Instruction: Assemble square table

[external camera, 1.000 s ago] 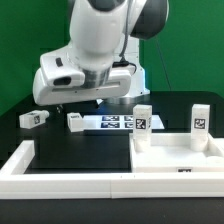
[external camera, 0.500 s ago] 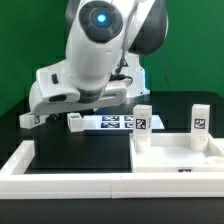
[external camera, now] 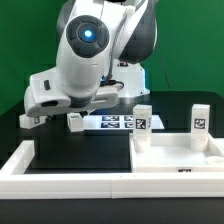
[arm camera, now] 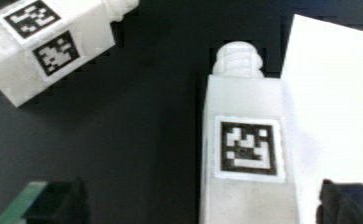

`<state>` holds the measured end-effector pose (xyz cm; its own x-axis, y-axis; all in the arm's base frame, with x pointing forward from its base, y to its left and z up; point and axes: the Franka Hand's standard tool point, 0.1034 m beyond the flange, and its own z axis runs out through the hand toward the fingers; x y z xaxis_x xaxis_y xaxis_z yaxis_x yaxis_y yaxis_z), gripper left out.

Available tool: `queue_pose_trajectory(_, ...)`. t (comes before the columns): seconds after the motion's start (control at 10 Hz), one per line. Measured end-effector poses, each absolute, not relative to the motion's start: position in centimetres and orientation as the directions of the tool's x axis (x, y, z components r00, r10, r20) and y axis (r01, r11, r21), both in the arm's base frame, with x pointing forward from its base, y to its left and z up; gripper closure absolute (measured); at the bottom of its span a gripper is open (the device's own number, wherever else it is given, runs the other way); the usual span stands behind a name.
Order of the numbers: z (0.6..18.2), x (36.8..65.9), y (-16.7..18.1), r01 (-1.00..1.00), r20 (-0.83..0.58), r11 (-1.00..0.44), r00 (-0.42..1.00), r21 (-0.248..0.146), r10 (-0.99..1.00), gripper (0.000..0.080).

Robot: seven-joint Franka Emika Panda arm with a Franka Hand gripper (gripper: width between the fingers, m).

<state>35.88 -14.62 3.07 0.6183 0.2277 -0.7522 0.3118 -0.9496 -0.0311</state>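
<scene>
The white square tabletop [external camera: 178, 158] lies at the exterior view's right with two tagged white legs standing on it, one [external camera: 143, 119] at its left back corner and one [external camera: 200, 118] at its right back corner. A loose leg [external camera: 75, 120] lies on the black table beside the marker board [external camera: 116, 122]. Another loose leg [external camera: 30, 117] lies further left. My gripper [external camera: 70, 108] hangs over the nearer loose leg. In the wrist view the gripper [arm camera: 196, 205] is open. Its dark fingertips [arm camera: 46, 200] stand either side of that leg [arm camera: 249, 140]. The other leg [arm camera: 45, 45] lies apart.
A long low white border wall [external camera: 60, 182] runs along the front and the exterior view's left of the table. The marker board's white edge [arm camera: 338, 80] shows close beside the leg under the gripper. A green backdrop stands behind the arm.
The arm has swung toward the exterior view's left and leaned over, bringing the hand over the loose leg beside the marker board. The parts have not moved.
</scene>
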Motion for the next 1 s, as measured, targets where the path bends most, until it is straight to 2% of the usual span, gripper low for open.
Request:
queue_pose_trajectory(0.3, 2.7, 35.2, -12.8, 0.315, -0.772, -0.949, 0.595, -0.034, 0.225, 0.0151)
queue_pose_trajectory(0.6, 1.2, 34.3, -13.1, 0.334, -0.792, -0.941, 0.558, -0.06, 0.249, 0.0151)
queue_pose_trajectory(0.8, 1.2, 34.3, -13.0, 0.336, -0.791, -0.94, 0.558, -0.06, 0.251, 0.0151)
queue_pose_trajectory(0.9, 1.2, 34.3, -13.0, 0.336, -0.791, -0.94, 0.558, -0.061, 0.251, 0.0277)
queue_pose_trajectory(1.0, 1.2, 34.3, -13.0, 0.336, -0.791, -0.94, 0.558, -0.061, 0.251, 0.0277)
